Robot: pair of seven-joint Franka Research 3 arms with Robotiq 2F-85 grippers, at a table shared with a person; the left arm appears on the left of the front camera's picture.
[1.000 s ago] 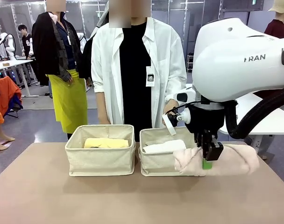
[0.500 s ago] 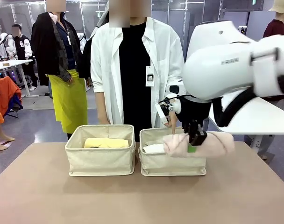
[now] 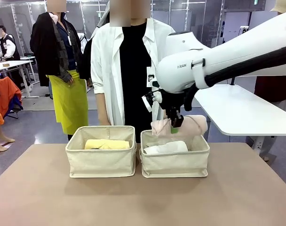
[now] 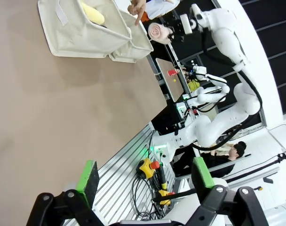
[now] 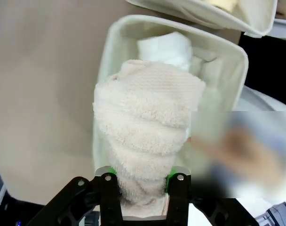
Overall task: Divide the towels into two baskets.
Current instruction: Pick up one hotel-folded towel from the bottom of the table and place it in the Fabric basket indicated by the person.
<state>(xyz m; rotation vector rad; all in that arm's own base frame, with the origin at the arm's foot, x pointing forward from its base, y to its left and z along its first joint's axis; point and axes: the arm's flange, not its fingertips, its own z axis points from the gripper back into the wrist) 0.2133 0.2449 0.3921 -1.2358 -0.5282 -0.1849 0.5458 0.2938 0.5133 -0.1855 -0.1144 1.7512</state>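
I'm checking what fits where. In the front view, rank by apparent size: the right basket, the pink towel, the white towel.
1. Right basket, clearly the largest.
2. Pink towel, held above it by the right gripper.
3. White towel, though it is partly hidden inside the basket, so its rank under the pink one is unsure.

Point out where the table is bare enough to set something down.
Bare table lies in front of both baskets and beside their outer walls. Crowded: the right basket, holding the white towel, with the right end effector carrying the pink towel above it.
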